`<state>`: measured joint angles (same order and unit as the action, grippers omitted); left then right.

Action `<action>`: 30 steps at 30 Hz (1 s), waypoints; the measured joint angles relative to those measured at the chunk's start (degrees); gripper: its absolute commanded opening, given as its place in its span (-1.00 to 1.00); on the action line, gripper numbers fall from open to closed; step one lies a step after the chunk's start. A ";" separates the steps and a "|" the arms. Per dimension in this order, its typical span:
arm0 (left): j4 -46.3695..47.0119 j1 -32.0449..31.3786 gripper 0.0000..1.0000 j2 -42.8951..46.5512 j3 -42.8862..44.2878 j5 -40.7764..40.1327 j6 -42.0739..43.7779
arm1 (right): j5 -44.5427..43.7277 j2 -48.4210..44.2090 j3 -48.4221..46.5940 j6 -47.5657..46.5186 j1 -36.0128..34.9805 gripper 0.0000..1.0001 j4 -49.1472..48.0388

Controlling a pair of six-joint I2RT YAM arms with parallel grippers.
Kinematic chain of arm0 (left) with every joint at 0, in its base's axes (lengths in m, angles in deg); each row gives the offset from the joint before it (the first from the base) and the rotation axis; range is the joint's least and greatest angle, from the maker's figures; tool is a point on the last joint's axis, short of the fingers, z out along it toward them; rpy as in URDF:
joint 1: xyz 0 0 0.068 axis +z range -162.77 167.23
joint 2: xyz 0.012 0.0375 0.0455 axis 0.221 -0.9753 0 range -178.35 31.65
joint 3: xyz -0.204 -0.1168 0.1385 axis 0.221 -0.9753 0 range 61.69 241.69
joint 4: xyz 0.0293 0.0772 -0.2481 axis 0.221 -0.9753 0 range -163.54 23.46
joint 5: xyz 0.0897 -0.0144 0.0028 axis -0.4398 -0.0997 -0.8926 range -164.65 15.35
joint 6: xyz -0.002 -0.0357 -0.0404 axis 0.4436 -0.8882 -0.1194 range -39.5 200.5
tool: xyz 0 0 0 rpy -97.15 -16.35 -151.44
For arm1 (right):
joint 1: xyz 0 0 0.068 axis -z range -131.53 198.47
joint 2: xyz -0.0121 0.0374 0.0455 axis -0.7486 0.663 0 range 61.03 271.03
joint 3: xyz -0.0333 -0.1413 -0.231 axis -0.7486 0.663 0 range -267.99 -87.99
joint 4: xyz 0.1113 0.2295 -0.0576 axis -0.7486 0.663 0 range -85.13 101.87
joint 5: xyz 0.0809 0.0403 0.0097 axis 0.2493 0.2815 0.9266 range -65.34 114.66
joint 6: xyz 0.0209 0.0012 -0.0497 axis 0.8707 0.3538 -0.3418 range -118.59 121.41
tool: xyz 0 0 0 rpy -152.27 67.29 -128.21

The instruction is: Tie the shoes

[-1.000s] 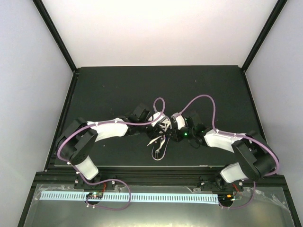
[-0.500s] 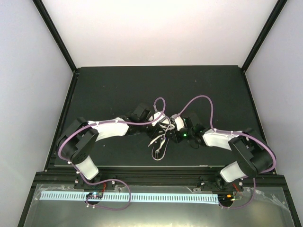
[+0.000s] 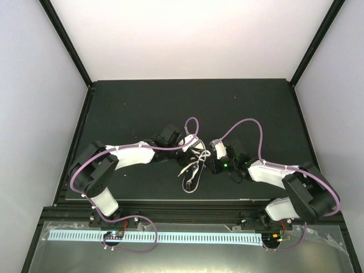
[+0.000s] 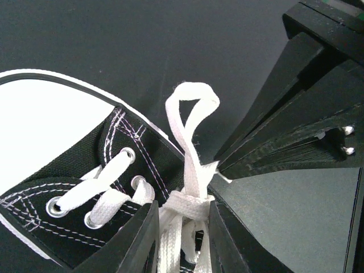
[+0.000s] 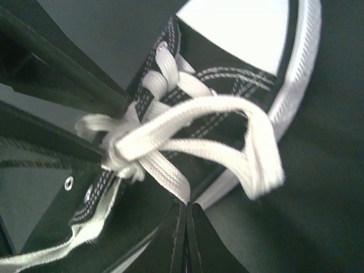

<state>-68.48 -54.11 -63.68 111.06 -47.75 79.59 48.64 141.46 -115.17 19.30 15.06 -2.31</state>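
Pale, smooth walls [image 3: 34, 114] close in three sides of the cell, with black frame posts [image 3: 65, 42] running up the back corners. The table [image 3: 142, 102] is a flat rectangle covered in matte black. Along its near edge lies a glossy panel with a long perforated white strip [image 3: 182, 236].

The left arm [image 3: 128, 154] and the right arm [image 3: 267, 170] have white shells and black joints. Each trails a looping purple cable [image 3: 244, 122], and they bend in toward each other.

Between them sits the sneaker [image 4: 74, 165], midway between the left and right edges and nearer the near edge than the far one. It is black woven canvas with pale stitching. It has a smooth white toe cap [image 4: 40, 125], a rubbery white sole rim [image 5: 296, 74] and small metal eyelets [image 4: 128, 153].

The flat, ribbed white laces [image 5: 170, 128] cross the eyelets and gather in a knot [image 4: 185, 205]. A slim loop [image 4: 190, 114] stands up from the knot, and the right wrist view shows a wider loop sagging over the sole rim.

The left gripper [image 4: 182, 207] has its angular black fingers drawn close on either side of the knot, and the laces fill the narrow gap between them. The right gripper [image 5: 186, 206] has its fingers pressed together, pinching one strand of the laces at their tips.
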 measured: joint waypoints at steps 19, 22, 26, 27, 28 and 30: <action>0.31 0.00 0.13 1.29 -0.11 -2.75 -3.91 | -13.38 -12.46 2.56 12.24 0.02 -0.35 13.62; 2.01 0.76 0.12 5.33 -2.08 -3.82 -8.20 | -13.92 -15.34 2.60 13.38 0.02 0.19 15.28; 5.44 2.82 0.05 10.38 -6.54 -3.50 -16.17 | -13.33 -19.37 2.99 14.97 0.09 0.45 14.95; 6.29 3.34 0.04 10.82 -7.67 -3.15 -18.01 | -13.07 -19.82 3.06 15.50 0.09 0.46 14.49; 7.32 3.89 0.02 10.97 -8.92 -2.64 -20.24 | -12.48 -20.22 3.15 15.80 0.11 0.47 13.46; 8.83 4.76 -0.01 10.88 -11.56 -1.68 -24.06 | -11.34 -20.09 3.21 16.61 0.11 0.47 11.34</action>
<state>-59.64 -49.35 -52.80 99.50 -49.43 55.53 37.30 121.37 -111.95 35.91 15.17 9.03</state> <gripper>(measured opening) 0.515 0.731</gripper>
